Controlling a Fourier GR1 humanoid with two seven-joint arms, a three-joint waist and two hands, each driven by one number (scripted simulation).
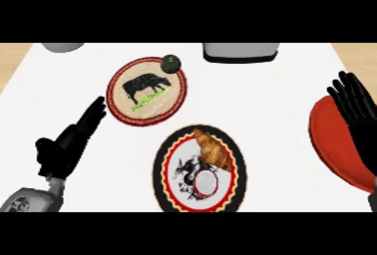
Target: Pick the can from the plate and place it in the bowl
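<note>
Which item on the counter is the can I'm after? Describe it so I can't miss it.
Find the black-rimmed plate nearest the robot, at the counter's centre. The can stands on its lower part, seen from above as a white disc ringed in red, just below the brown croissant.

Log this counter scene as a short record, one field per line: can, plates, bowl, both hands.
can: white top up, standing on the black-rimmed plate, at its lower part
croissant: on the same plate, above the can
bull plate: upper left, red-rimmed
avocado: at the bull plate's upper right rim
red bowl: right edge, partly hidden by the right hand
left hand: open, fingers straight, at lower left, holding nothing
right hand: open, over the red bowl, holding nothing
</note>
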